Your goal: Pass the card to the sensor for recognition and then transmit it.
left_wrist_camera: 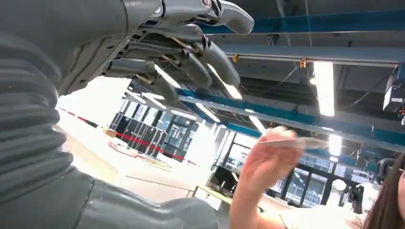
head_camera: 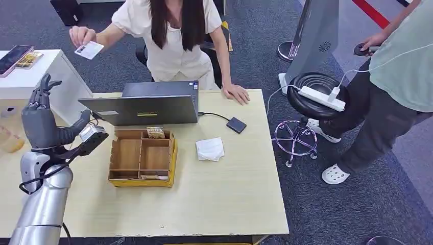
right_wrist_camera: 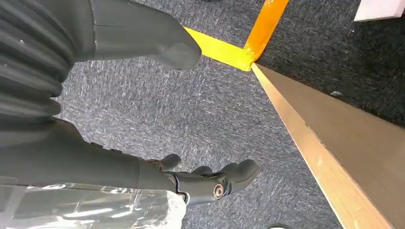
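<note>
Card (head_camera: 89, 50) print too small to read; card blurred edge-on (left_wrist_camera: 291, 141) in left wrist view.

Desk clutter lying beyond the robot's raised left hand.
A grey laptop (head_camera: 148, 104) is standing open just beyond the hand, a wooden divided tray (head_camera: 141, 157) is sitting beside it, a white folded cloth (head_camera: 210, 149) is lying farther off, and a black stool (head_camera: 310, 97) is carrying a white power strip (head_camera: 321, 98).

The card (head_camera: 89, 50) is a small white rectangle with some print on its face, pinched at one edge in a person's raised hand (head_camera: 80, 35), up in the air beyond the laptop (head_camera: 148, 104) and off to its left. The sensor (head_camera: 236, 124), a small flat dark square, lies on the counter (head_camera: 224, 194) just right of the laptop, joined to it by a thin black cable.
</note>
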You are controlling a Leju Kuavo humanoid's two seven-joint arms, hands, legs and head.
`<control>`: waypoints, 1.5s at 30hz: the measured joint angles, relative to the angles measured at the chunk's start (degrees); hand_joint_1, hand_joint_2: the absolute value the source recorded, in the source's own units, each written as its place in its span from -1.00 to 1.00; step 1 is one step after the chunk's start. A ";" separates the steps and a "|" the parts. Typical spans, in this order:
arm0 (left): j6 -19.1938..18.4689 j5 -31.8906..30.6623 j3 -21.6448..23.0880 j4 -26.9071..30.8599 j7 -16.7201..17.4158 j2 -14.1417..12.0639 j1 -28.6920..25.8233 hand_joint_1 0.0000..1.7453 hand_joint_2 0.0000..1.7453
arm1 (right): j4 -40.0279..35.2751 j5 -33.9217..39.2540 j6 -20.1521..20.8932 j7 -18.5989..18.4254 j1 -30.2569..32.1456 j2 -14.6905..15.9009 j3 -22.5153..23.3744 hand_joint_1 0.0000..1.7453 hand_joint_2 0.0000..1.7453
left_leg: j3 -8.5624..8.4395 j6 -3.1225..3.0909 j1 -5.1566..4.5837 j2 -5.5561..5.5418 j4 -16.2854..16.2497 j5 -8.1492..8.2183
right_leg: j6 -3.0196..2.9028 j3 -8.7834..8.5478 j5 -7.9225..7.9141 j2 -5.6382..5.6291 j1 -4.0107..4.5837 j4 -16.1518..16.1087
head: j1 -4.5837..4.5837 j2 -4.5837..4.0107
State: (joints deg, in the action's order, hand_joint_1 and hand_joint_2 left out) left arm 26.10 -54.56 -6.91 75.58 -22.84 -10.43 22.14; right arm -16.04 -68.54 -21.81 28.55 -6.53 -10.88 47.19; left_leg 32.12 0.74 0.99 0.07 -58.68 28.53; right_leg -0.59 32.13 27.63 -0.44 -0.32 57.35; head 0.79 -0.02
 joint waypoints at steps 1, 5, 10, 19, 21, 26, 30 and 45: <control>0.02 0.00 0.00 -0.11 0.00 0.00 0.00 -1.00 1.00 | 0.00 0.02 -0.02 0.00 0.00 0.00 -0.02 -1.00 1.00 | 0.00 0.00 0.00 0.00 0.00 0.00 | 0.00 0.00 0.00 0.01 0.00 0.00 | -0.02 0.00; 0.04 0.00 0.00 -0.44 0.02 -0.02 -0.02 -1.00 -1.00 | 0.02 0.09 -0.02 0.00 0.01 0.00 -0.04 -1.00 1.00 | 0.00 0.00 0.00 0.00 0.00 0.00 | 0.00 0.00 0.00 0.00 0.00 0.00 | 0.00 0.00; 0.09 0.00 0.00 -0.57 0.02 -0.17 -0.02 -1.00 -1.00 | 0.04 0.13 -0.02 0.00 0.01 0.00 -0.07 -1.00 1.00 | 0.00 0.00 0.00 0.00 0.00 0.00 | 0.00 0.00 0.00 0.00 0.00 0.00 | -0.02 0.00; 2.51 -1.64 0.00 -1.42 0.85 -2.21 0.01 -1.00 1.00 | 0.15 0.79 -0.07 0.00 0.09 0.00 -0.09 -1.00 1.00 | 0.01 0.00 0.01 0.01 0.00 0.00 | 0.00 0.00 0.00 -0.01 0.01 0.01 | 0.00 0.00; 2.86 -2.10 -0.02 -1.90 1.09 -3.14 0.03 -1.00 1.00 | 0.20 1.01 -0.09 0.02 0.12 0.00 -0.11 -1.00 1.00 | 0.01 0.00 0.01 0.00 0.00 0.00 | 0.00 0.00 0.00 0.00 0.01 0.01 | 0.00 0.00; -2.15 -1.43 -0.17 -3.65 1.90 -6.01 0.04 -1.00 1.00 | 0.26 1.79 -0.15 0.04 0.33 0.02 -0.11 -1.00 1.00 | 0.00 0.00 0.01 0.01 0.01 0.00 | 0.00 0.00 0.00 -0.02 0.01 0.01 | 0.00 0.00; -12.27 1.07 -0.17 -4.63 2.95 -8.56 -0.14 -1.00 1.00 | 0.26 2.47 -0.20 0.28 0.67 0.04 -0.09 -1.00 1.00 | 0.02 0.01 0.03 0.02 0.01 0.00 | 0.00 0.02 0.00 -0.03 0.02 0.01 | 0.00 0.00; -24.57 0.02 1.66 -4.63 4.92 -17.62 -0.86 -1.00 1.00 | 0.15 3.41 0.02 1.07 0.95 0.50 -0.09 -1.00 1.00 | 0.03 0.01 0.03 0.06 0.01 0.00 | 0.00 0.06 0.00 -0.06 0.02 0.02 | -0.02 0.00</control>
State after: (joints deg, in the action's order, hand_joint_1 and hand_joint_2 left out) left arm 1.53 -54.53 -5.24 70.95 -17.92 -28.04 21.28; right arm -15.89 -65.13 -21.79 29.62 -5.58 -10.38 47.10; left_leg 32.15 0.74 1.02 0.13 -58.68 28.52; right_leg -0.60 32.19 27.64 -0.50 -0.30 57.37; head 0.76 -0.02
